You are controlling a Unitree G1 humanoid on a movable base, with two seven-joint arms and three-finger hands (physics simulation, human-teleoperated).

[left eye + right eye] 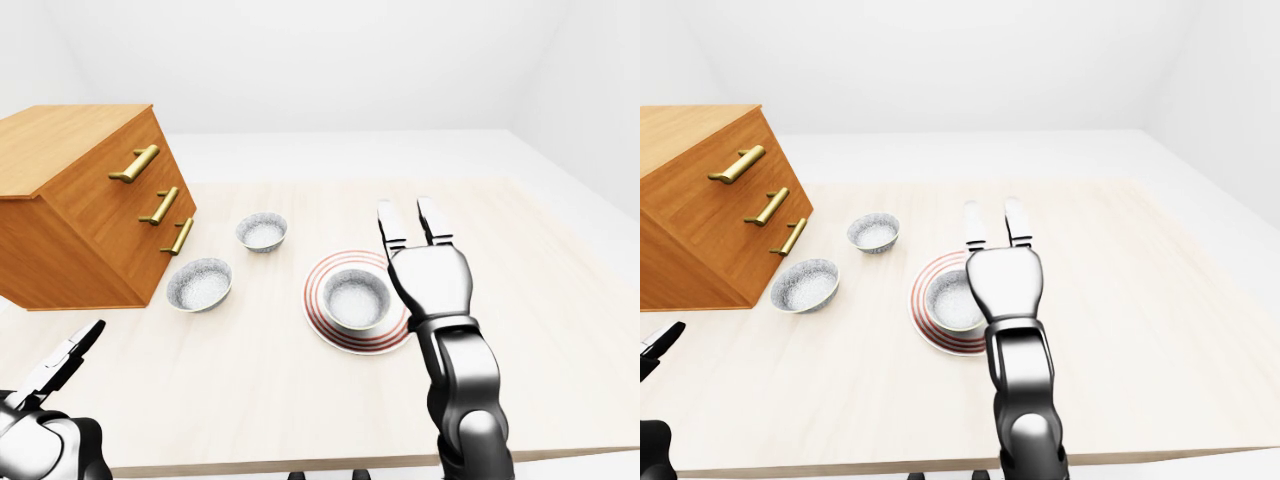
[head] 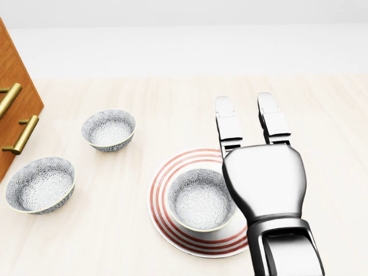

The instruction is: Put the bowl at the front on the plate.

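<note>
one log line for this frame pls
bowl: upright on plate | right hand: open, clear of bowl | left hand: open, low left | other bowls: left of plate

I see a white plate (image 2: 156, 207) banded with red concentric rings. The bowl (image 2: 200, 200) on it has a grey-and-white floral print and a pale rim. The left-edge bowl (image 2: 40, 184) and the bowl above it (image 2: 108, 130) share that print. The counter (image 2: 322, 144) is pale wood grain. The drawer chest (image 1: 80, 210) is orange-brown with brass handles (image 1: 135, 163). My right hand (image 2: 264, 184) is white and black.
</note>
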